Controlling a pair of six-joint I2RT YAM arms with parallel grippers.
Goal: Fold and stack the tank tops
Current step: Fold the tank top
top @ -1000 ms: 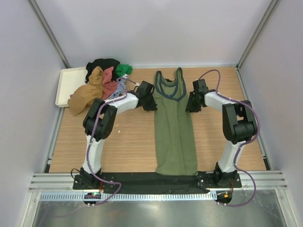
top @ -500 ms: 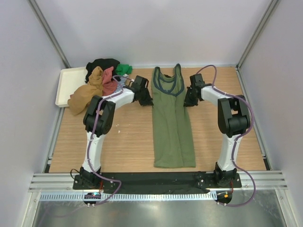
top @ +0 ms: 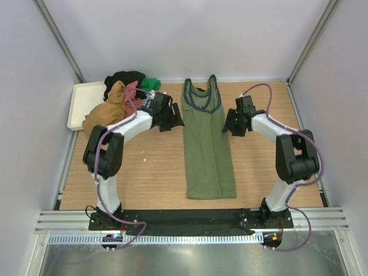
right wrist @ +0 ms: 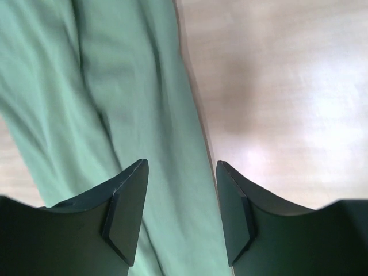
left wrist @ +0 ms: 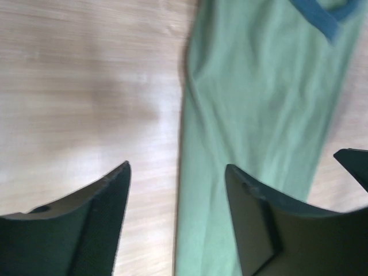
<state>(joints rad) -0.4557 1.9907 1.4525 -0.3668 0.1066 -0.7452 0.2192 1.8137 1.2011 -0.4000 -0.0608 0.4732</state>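
Observation:
An olive green tank top (top: 208, 149) with navy trim lies flat and lengthwise mid-table, straps at the far end. My left gripper (top: 173, 120) hovers at its left edge, open and empty. In the left wrist view the gripper (left wrist: 178, 178) straddles the edge of the green cloth (left wrist: 259, 103), navy trim (left wrist: 317, 15) at top right. My right gripper (top: 229, 126) is at the top's right edge. In the right wrist view it (right wrist: 181, 172) stands open over the green cloth (right wrist: 115, 86), holding nothing. More tank tops (top: 123, 96), mustard, red, black and green, lie heaped at far left.
A cream tray (top: 77, 103) sits at the far left under part of the heap. Grey walls close in the table on three sides. Bare wood (top: 149, 172) lies on either side of the green top. The arm bases stand at the near edge.
Both grippers went from shut on the top's upper sides to open, letting go. The green top was drawn toward the far end and now lies flat.

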